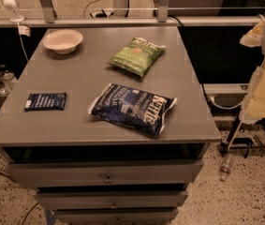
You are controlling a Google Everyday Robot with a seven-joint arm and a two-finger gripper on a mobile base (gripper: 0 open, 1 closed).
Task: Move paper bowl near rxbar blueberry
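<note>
Found pincer [262, 92] right of table [80, 78], well apart; grip state untellable. Possibly risked tipping paper bowl [62, 41] through shallow rim pinch, missing rxbar blueberry [46, 101].

We read the table top [78, 81] as smooth, matt grey. Paper bowl [62, 41], far left: matt cream paper. Rxbar blueberry [46, 101], near left: navy wrapper w/ low sheen. Green chip bag [136, 55] & blue chip bag [132, 108]: crinkled, glossy film. Gripper [261, 95], right edge, off the table: matt pale yellow.

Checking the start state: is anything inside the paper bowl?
Nothing shows inside the paper bowl; the rim hides its near inner wall. The gripper hangs beside the table's right edge.
</note>
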